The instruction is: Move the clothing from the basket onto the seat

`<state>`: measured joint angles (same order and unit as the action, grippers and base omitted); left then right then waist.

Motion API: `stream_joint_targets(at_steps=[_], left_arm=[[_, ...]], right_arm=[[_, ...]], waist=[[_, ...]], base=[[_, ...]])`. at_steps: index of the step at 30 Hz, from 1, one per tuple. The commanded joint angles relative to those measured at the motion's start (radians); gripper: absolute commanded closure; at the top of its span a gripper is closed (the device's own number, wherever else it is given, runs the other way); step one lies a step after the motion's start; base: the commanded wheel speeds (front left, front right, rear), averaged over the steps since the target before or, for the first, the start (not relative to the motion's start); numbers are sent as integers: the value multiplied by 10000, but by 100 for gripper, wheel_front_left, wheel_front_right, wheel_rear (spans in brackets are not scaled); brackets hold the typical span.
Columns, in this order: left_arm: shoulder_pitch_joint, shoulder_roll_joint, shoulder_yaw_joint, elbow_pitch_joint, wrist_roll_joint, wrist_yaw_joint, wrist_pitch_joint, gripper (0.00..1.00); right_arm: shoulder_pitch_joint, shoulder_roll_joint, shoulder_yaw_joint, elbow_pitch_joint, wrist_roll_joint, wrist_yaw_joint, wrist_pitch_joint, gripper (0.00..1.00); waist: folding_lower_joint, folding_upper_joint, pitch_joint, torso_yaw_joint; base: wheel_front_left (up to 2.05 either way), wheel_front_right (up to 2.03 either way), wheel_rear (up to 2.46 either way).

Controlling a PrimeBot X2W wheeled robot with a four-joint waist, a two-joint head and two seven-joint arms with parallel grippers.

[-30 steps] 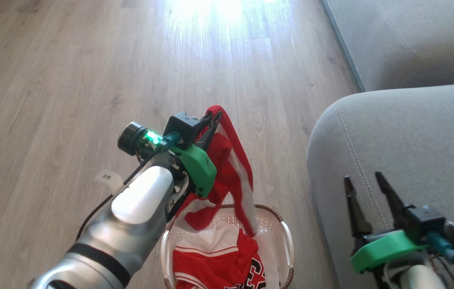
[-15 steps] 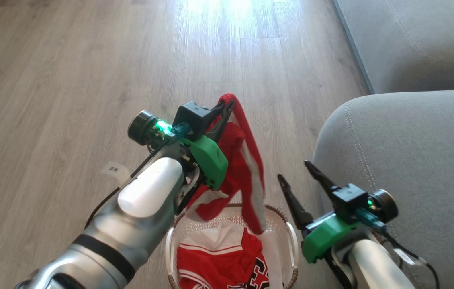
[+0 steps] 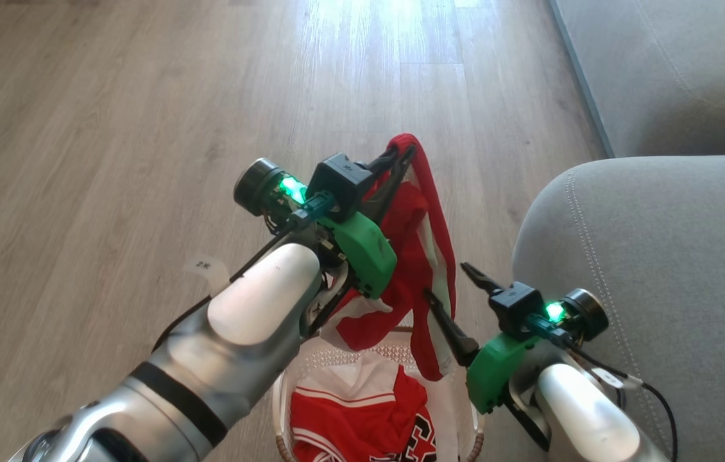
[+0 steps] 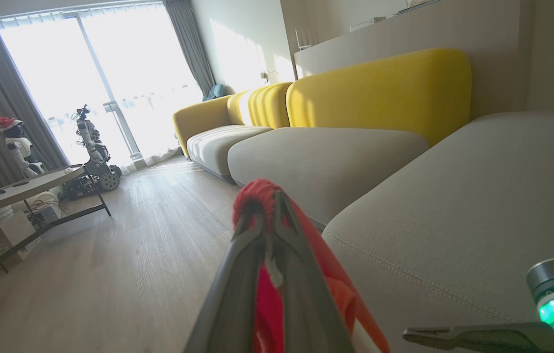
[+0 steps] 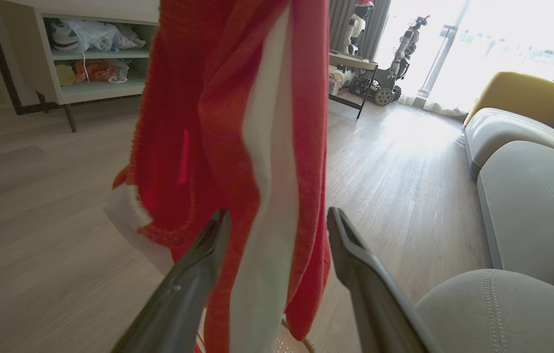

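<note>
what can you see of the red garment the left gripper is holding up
The red garment is mesh-like fabric with a broad white stripe and white-trimmed hem, likely shorts. The shut left gripper pinches its bunched top band, so it hangs limp above the basket, lower end near the rim. The open right gripper points at its striped part; contact can't be told.

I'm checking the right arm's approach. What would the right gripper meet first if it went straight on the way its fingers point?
The red white-striped garment hanging from the shut left gripper. The right gripper is open with the cloth directly ahead of it; how near is unclear.
</note>
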<state>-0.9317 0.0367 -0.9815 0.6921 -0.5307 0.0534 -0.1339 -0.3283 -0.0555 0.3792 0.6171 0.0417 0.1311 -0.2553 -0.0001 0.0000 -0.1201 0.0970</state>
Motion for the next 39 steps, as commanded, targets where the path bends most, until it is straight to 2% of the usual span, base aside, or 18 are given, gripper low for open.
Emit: stream_joint_targets(at_steps=[1,14,15,16,17,18,27,29,30,31,39], left_arm=[[-768,135,227,-352,-75,69,-42,100],[-820,135,-456,-915,-401,279,-18,100],[-817,135,-488,-935,-421,297,-28,100],[-811,135,-517,-951,-442,312,-38,100],[-803,135,-539,-950,-460,326,-50,100],[-790,135,-550,-929,-477,342,-60,100],[-408,325,-476,-391,-718,393,-263,100],[-255,368,-429,-255,-811,394,-374,53],[-160,379,-398,-198,-884,372,-425,11],[-62,384,-356,-146,-972,351,-472,0],[707,385,-106,125,-1454,302,-886,0]], right_arm=[[-669,33,360,-111,133,-4,-65,0],[-1774,44,767,915,387,-4,-65,0],[-1803,45,825,967,427,-4,-65,9],[-1827,47,891,1029,473,-4,-65,53],[-1853,48,930,1073,516,-4,-65,81],[-1872,48,972,1110,560,-4,-65,100],[-2035,15,1058,1034,880,-4,-65,100],[-2107,-71,977,928,901,-4,-65,100],[-2141,-125,932,878,910,-4,-65,100],[-2183,-196,891,827,903,-4,-65,100],[-2529,-880,296,274,766,-4,-65,100]], waist=[[1,0,-6,56],[1,0,-45,572],[1,0,-45,600],[1,0,-46,623],[1,0,-44,639],[1,0,-43,648],[1,0,44,271],[1,0,69,116],[1,0,80,34],[1,0,91,-48],[1,0,180,-834]], base=[[0,0,0],[0,0,0],[0,0,0],[0,0,0],[0,0,0],[0,0,0],[0,0,0],[0,0,0],[0,0,0],[0,0,0],[0,0,0]])
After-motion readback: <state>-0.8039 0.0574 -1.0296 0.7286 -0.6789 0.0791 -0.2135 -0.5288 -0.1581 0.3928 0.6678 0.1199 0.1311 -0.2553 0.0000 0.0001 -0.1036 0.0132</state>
